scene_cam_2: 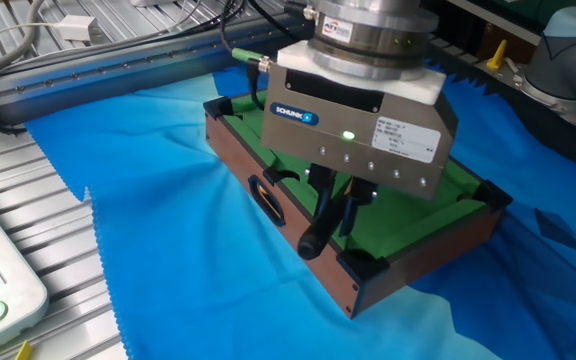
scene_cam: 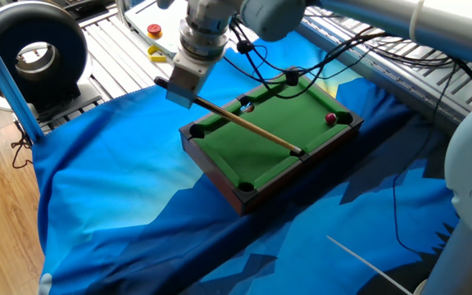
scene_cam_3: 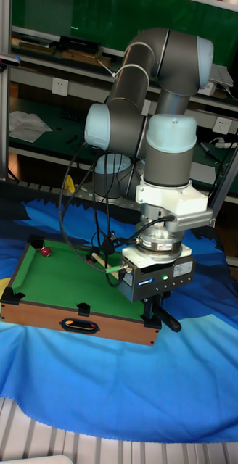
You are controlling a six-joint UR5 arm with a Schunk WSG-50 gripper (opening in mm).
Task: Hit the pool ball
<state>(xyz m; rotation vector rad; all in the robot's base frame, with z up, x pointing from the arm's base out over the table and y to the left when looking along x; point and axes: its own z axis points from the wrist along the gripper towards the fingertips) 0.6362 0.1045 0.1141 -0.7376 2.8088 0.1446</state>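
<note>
A small pool table [scene_cam: 220, 176] with green felt stands on the blue cloth. The pool ball [scene_cam: 331, 119], tiny and dark red, lies near the far right corner pocket; the tall fixed view shows the pool ball [scene_cam_3: 45, 251] at the table's back left. My gripper [scene_cam: 179, 97] hovers off the table's left end, shut on the black butt of a wooden cue stick [scene_cam: 248, 127]. The cue's tip rests on the near rail, well short of the ball. In the other fixed view my gripper [scene_cam_2: 333, 205] hides the ball, and the cue butt [scene_cam_2: 313, 240] pokes out below it.
A small pale ball [scene_cam: 247, 106] sits by the far side pocket. A black round device [scene_cam: 31, 53] and a blue post [scene_cam: 6, 74] stand at the left, a red button [scene_cam: 154, 30] behind. Black cables [scene_cam: 342, 65] hang over the table's far side.
</note>
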